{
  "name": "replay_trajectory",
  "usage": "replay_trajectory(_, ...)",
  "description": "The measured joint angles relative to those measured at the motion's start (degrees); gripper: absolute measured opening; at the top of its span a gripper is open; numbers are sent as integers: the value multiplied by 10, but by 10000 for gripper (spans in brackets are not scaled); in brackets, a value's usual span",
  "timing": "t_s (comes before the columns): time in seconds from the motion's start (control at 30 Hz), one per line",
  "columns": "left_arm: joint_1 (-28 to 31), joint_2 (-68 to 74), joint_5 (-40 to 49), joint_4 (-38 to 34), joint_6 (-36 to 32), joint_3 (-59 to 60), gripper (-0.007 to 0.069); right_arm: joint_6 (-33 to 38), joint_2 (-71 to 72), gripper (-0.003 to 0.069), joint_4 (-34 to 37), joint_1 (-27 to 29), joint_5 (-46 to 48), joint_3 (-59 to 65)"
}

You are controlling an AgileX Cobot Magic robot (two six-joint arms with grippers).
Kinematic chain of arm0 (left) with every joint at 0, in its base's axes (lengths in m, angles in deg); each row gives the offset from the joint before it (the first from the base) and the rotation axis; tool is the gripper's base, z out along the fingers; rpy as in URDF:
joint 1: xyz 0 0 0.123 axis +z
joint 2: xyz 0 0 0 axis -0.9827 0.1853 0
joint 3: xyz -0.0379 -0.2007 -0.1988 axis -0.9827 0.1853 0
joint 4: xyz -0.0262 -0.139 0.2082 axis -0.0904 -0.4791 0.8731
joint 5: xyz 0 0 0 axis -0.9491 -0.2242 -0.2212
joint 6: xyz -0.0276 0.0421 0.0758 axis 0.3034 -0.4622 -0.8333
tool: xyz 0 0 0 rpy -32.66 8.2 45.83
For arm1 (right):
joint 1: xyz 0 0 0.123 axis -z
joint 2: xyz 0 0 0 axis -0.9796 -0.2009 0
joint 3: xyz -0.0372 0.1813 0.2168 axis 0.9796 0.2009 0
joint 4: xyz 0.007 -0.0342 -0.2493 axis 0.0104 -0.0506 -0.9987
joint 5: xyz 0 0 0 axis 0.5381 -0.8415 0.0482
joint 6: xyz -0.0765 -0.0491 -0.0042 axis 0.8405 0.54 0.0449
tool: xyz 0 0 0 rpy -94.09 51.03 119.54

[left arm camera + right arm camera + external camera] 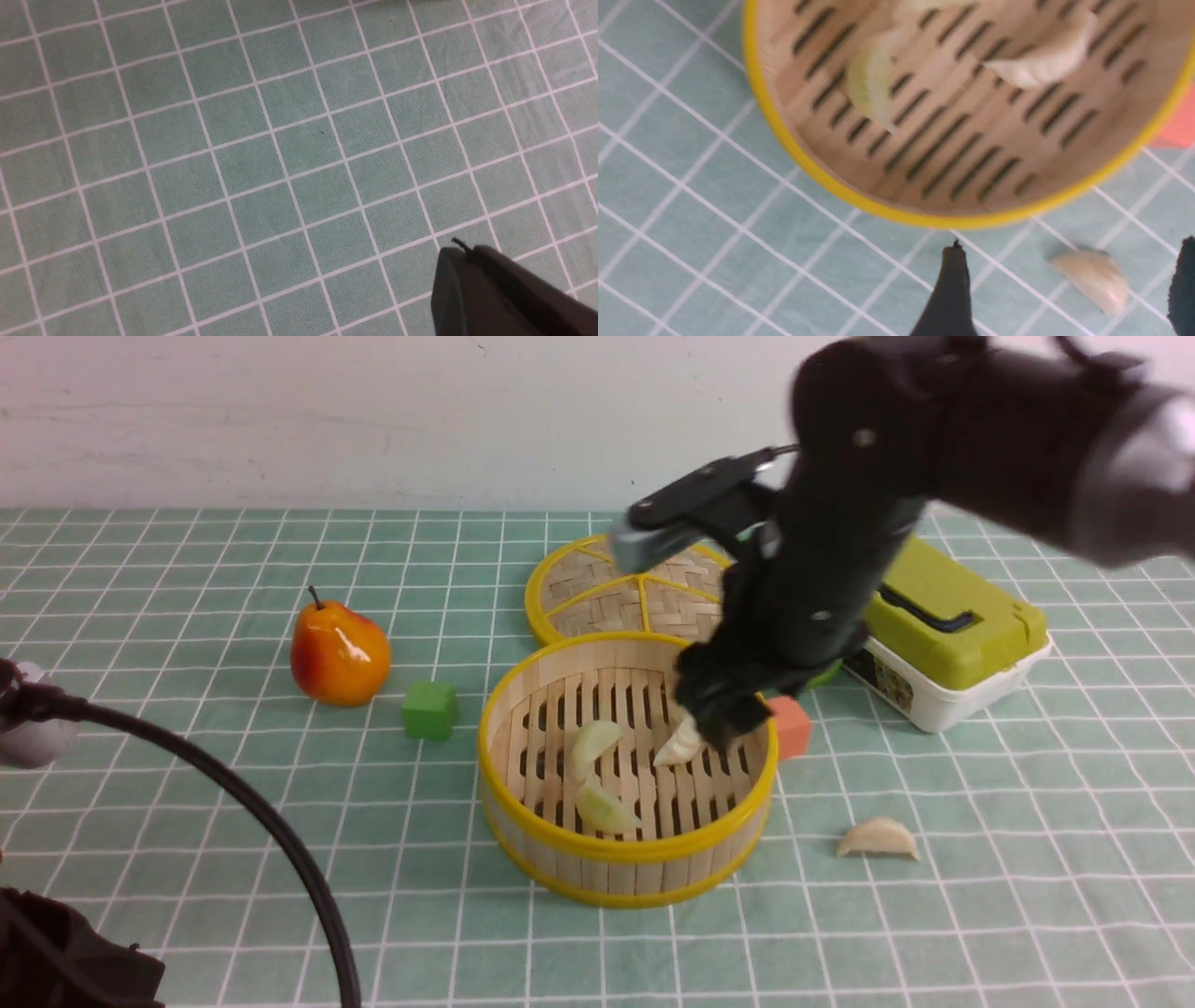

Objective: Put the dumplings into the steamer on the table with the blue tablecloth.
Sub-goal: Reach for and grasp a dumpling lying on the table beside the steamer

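Gridded cloth bears steamer, pear, and green cube.

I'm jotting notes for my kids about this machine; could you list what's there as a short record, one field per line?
steamer: round bamboo basket, slatted floor
dumplings inside: three
dumpling outside: one, on the cloth to the basket's right
woven lid: lying flat, behind the basket
fruit: orange-red pear, left of the green cube
right end effector: open, holding nothing
left end effector: shut
remaining: one dumpling to put in
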Motion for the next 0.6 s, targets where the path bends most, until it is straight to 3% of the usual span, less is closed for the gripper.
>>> replay_trajectory(0.27, 0, 0, -5, 0, 0, 0, -11, 110, 17, 555, 23, 122, -89, 150)
replay_trajectory(0.6, 0, 0, -9, -2, 1, 0, -5, 283, -87, 536, 35, 125, -167, 161)
